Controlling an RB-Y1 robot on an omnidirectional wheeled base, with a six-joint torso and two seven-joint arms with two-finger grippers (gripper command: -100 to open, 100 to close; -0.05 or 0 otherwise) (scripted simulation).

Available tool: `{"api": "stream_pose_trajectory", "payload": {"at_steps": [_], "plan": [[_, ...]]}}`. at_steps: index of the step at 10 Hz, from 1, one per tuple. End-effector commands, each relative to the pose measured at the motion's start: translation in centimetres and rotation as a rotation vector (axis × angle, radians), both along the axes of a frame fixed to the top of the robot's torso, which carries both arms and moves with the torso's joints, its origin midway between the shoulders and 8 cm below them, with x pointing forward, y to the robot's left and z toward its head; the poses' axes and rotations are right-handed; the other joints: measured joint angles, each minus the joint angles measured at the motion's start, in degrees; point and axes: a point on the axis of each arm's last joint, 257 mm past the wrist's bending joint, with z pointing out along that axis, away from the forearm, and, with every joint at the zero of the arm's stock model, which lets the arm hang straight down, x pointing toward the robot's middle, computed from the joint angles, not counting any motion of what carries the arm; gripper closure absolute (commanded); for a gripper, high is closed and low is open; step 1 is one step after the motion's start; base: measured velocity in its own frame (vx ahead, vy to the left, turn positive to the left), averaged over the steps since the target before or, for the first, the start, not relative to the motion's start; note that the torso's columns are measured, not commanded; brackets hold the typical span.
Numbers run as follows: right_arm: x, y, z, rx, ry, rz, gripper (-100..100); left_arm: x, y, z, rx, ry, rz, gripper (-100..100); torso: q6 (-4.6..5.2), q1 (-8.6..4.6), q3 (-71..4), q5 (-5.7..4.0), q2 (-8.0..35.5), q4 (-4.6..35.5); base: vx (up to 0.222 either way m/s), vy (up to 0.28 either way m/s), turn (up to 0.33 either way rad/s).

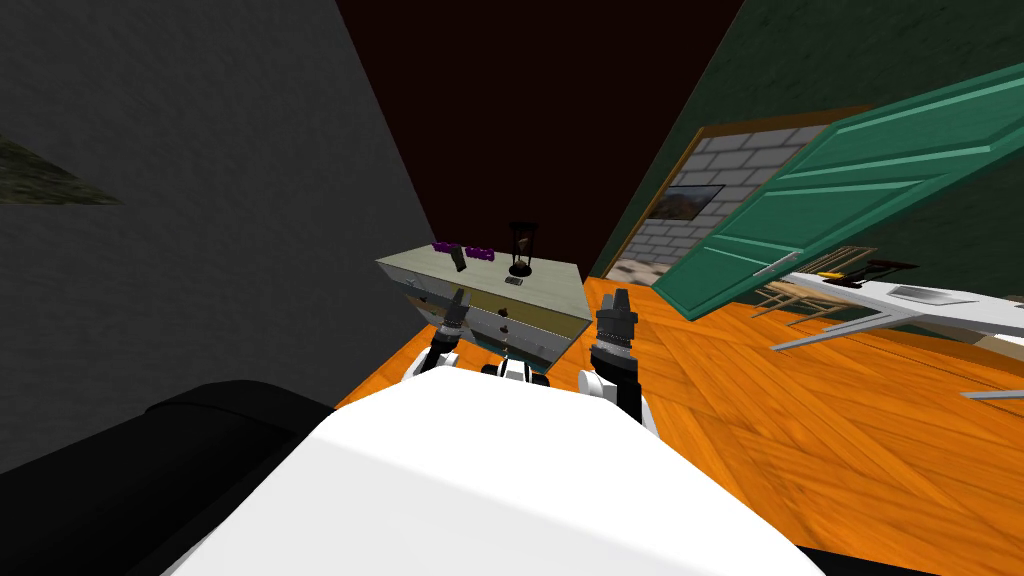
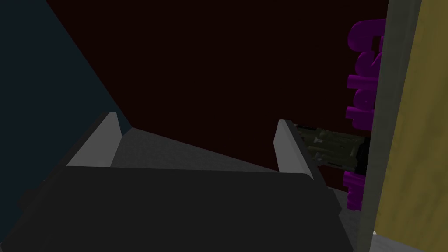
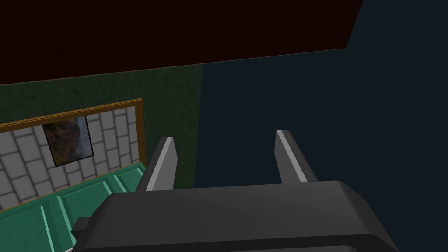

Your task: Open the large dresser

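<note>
Orange floor, dresser just before open jaws

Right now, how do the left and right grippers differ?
Place: left gripper is at the dresser front, near its top edge; right gripper is past the dresser's right corner, over the floor. Clearance: left gripper has the dresser close beside one finger; right gripper stands apart from it. Both open, empty.

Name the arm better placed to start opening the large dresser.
The left arm. Its open jaws sit before the dresser front. The right arm holds its open jaws off the dresser's corner, aimed at a wall.
</note>
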Motion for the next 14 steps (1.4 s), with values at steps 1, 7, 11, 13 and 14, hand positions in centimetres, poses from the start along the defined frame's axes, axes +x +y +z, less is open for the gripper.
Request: {"api": "stream_pose_trajectory", "payload": {"at_steps": [1,7,11,13,14], "plan": [[0.0,0.0,0.0,0.0,0.0,0.0,0,0.4,0.1,-2.2,0.003,0.03,0.004,-100,-0.01,-0.01,0.0,-0.01,0.0,0.0,0.007,-0.024,-0.01],[0.0,0.0,0.0,0.0,0.0,0.0,0,0.9,0.0,-6.5,0.013,0.079,0.004,-100,0.0,0.02,0.0,0.0,0.0,0.0,0.005,-0.019,-0.023],[0.0,0.0,0.0,0.0,0.0,0.0,0,1.1,0.0,-9.5,0.017,0.124,0.007,-100,0.0,0.02,0.0,0.0,0.0,0.0,0.007,-0.023,-0.02],[0.0,0.0,0.0,0.0,0.0,0.0,0,1.0,0.0,-10.7,0.018,0.138,0.007,-100,-0.01,0.05,0.0,0.01,0.0,0.0,0.005,-0.017,-0.016],[0.0,0.0,0.0,0.0,0.0,0.0,0,1.0,-0.1,-11.7,0.018,0.15,0.007,-100,-0.01,0.05,0.0,0.01,0.0,0.0,0.002,-0.017,-0.027]]}}
